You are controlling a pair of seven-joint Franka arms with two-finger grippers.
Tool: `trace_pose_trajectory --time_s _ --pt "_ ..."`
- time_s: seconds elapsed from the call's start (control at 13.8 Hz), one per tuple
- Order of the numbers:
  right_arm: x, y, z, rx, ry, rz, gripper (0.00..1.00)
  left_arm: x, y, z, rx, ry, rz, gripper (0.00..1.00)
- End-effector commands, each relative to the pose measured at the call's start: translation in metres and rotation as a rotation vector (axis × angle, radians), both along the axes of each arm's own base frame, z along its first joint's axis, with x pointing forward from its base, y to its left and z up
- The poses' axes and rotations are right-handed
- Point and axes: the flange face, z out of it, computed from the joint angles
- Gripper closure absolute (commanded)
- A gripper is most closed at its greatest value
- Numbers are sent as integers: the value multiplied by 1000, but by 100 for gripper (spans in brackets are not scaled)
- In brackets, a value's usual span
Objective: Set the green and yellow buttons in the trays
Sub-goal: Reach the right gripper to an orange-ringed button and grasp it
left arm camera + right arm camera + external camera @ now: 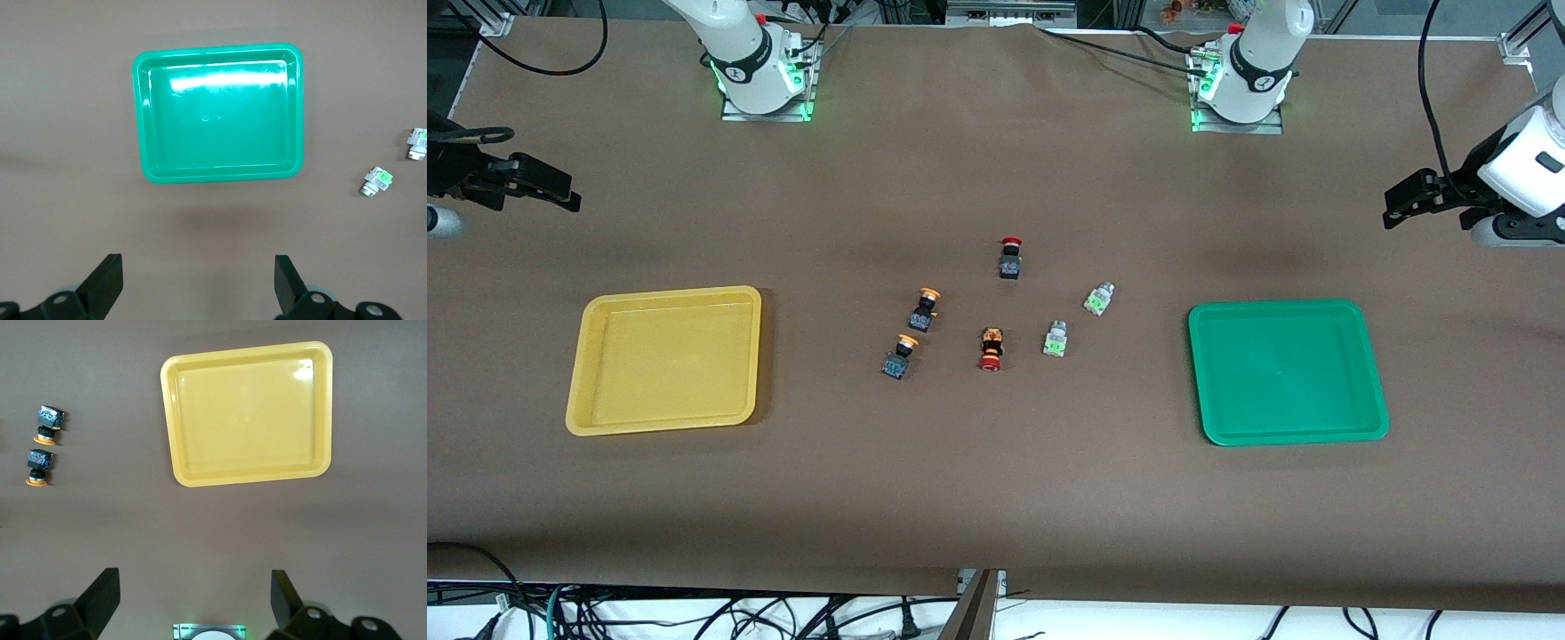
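The right pincer (560, 191) hangs in the air at the right arm's end of the surface (996, 498), its fingers (100, 597) spread wide with nothing between them; that arm waits. Below it, nearer the front camera, lies the yellow tray (596, 413), bare inside.

In the middle of the surface sit the small switches. Two yellow buttons (924, 308) (898, 356) lie close together, one a little nearer the camera than the other, both well apart from the yellow tray. Next comes a red switch (1010, 257), the farthest of the group from the camera, and a second red switch (991, 349) lying on its side, between the yellow pair and the green ones. Two green buttons (1056, 339) (1099, 300) follow, near each other but not touching, toward the left arm's end.

The green tray (1209, 427) lies well apart from them, also bare inside. The left pincer (1400, 200) hangs over the left arm's end of the surface, fingers (290, 283) spread wide and holding nothing; this arm waits too.
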Motion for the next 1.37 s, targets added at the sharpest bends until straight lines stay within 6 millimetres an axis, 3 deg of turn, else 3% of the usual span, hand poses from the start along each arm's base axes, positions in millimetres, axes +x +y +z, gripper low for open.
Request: trace_pose_trajectory --time_s 0.0,0.36,0.72,1.01,1.08,1.23,1.3 --pt "2 -3 6 -6 -2 9 0 5 0 21 -5 -43 7 0" --pt "3 -2 5 -6 -5 12 0 17 2 22 -8 -65 8 0" --pt "22 3 -25 -10 35 12 0 28 -3 25 -12 -71 -8 0" --pt "52 11 -81 -17 73 24 0 24 -9 26 -19 -54 -3 0" --pt "60 25 -95 -18 67 34 0 24 -8 26 -19 -53 -2 0" --pt "79 82 -137 -20 57 44 0 24 -3 25 -22 -50 3 0" --pt "88 97 -156 -32 42 -28 0 24 0 25 -23 -51 2 0"
